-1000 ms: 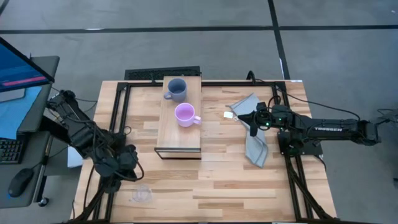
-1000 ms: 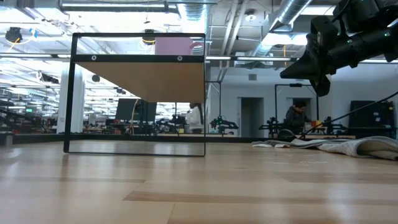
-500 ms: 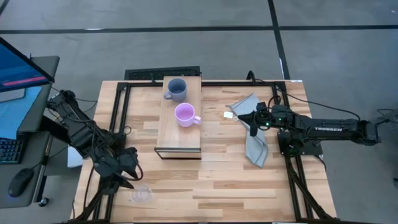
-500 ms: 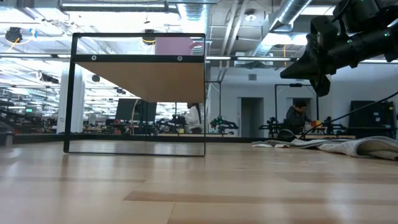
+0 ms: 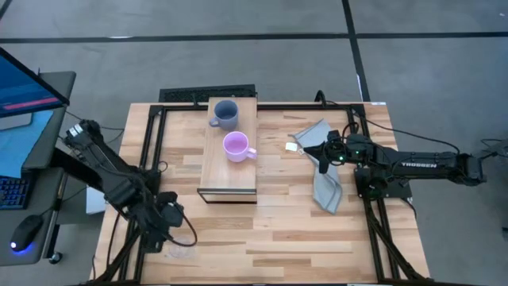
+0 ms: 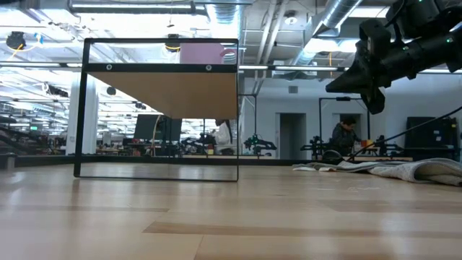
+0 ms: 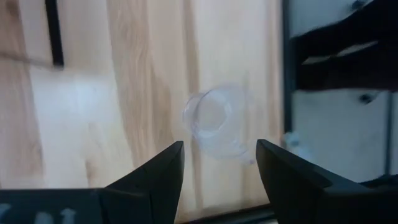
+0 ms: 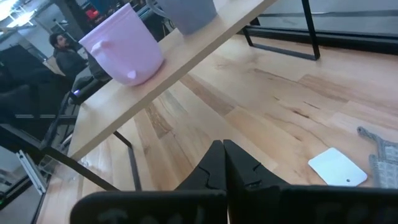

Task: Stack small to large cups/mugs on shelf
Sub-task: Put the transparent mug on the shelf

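Note:
On the far end of the light-wood shelf (image 5: 228, 171) stands a grey-blue mug (image 5: 225, 114). A lilac mug (image 5: 236, 146) stands in front of it toward the shelf's middle, also in the right wrist view (image 8: 124, 46). A small clear cup (image 7: 217, 121) rests on the table near its near-left corner (image 5: 179, 249), its mouth toward the left wrist camera. My left gripper (image 7: 219, 163) hovers over it, open, a finger on either side short of the cup. My right gripper (image 5: 324, 156) is shut, raised above a grey cloth.
A crumpled grey cloth (image 5: 327, 187) lies at the table's right, with a small white card (image 8: 336, 167) beside it. Black frame rails (image 5: 151, 151) run along both sides of the tabletop. A dark keyboard (image 5: 208, 94) sits at the far edge. A monitor stands off the table's left.
My left gripper has come down and opened over the clear cup. The cup and both mugs have stayed in place.

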`<state>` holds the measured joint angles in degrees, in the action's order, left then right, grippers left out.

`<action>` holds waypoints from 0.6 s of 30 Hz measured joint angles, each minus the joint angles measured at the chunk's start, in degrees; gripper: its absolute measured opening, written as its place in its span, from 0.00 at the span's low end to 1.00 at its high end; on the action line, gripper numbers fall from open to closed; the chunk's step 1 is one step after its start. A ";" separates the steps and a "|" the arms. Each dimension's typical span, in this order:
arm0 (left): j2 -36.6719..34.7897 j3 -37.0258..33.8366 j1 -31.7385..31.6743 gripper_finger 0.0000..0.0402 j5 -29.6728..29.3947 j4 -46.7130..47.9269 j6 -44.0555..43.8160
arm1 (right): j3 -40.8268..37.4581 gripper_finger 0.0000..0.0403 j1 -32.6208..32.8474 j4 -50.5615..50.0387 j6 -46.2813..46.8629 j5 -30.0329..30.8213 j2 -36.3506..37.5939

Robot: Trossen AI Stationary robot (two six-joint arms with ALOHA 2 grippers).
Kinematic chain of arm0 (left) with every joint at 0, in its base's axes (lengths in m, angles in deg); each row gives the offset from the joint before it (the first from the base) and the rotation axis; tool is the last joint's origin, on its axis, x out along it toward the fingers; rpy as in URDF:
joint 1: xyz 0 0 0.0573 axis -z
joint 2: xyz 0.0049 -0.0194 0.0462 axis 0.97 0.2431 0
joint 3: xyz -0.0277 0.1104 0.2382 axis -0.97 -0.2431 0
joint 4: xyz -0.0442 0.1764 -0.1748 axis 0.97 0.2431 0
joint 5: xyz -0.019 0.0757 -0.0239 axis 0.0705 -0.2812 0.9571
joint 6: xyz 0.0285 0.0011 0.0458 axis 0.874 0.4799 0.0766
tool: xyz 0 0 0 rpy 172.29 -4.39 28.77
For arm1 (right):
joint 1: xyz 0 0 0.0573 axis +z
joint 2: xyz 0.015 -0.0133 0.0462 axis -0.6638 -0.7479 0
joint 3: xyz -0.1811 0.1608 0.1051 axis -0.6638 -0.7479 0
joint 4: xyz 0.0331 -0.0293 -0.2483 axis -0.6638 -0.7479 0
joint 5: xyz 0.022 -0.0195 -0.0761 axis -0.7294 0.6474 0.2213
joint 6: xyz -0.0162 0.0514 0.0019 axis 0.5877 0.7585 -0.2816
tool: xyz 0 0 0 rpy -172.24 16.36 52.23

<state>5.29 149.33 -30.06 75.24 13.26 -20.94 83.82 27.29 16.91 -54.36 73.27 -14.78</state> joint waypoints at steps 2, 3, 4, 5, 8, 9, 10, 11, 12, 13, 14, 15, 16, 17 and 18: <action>2.36 -0.16 -0.01 0.48 0.86 1.38 -0.31 | -0.01 0.01 0.00 0.02 0.00 0.00 0.00; 3.63 -0.16 0.02 0.48 1.13 1.38 -0.65 | -0.01 0.01 0.00 0.02 0.00 0.00 0.00; 4.91 -0.16 0.02 0.48 1.21 1.33 -0.92 | -0.01 0.01 0.00 0.08 0.00 0.00 0.00; 6.15 -0.16 0.02 0.48 1.19 1.50 -1.32 | -0.01 0.01 0.00 0.08 0.00 0.00 0.00; 9.98 -0.16 0.01 0.48 1.96 1.83 -2.16 | -0.01 0.01 0.00 0.06 -0.02 0.00 0.00; 11.16 -0.16 0.02 0.47 2.09 1.84 -2.17 | -0.01 0.01 0.00 0.06 -0.02 0.00 0.00; 12.29 -0.16 0.02 0.47 2.16 1.82 -2.19 | -0.01 0.01 0.00 0.04 -0.02 0.00 0.00; 13.32 -0.16 0.02 0.47 2.40 1.82 -2.19 | -0.01 0.01 0.00 -0.02 -0.02 0.00 0.00; 14.33 -0.16 0.02 0.46 2.75 1.80 -2.15 | -0.01 0.01 0.00 -0.05 -0.02 -0.02 0.00; 15.20 -0.16 0.00 0.46 3.19 1.78 -2.06 | -0.01 0.01 0.00 -0.05 -0.02 -0.02 0.00; 16.04 -0.16 0.01 0.45 3.52 1.66 -2.04 | 0.00 0.01 0.00 -0.05 -0.02 -0.01 0.00; 16.77 -0.16 0.01 0.45 3.70 1.47 -2.02 | -0.01 0.01 0.00 -0.05 -0.04 -0.02 0.00; 17.35 -0.16 0.02 0.45 3.71 1.18 -1.82 | -0.01 0.01 0.00 -0.07 -0.07 -0.02 0.00; 17.75 -0.16 0.02 0.44 3.70 0.66 -1.59 | -0.01 0.01 0.00 -0.07 -0.09 -0.02 0.00; 18.04 -0.16 0.02 0.44 3.70 -0.06 -1.50 | -0.01 0.01 0.00 -0.07 -0.09 -0.02 0.00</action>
<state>23.33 149.17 -30.04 78.94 13.20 -22.43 83.81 27.29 16.84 -54.44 73.25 -14.78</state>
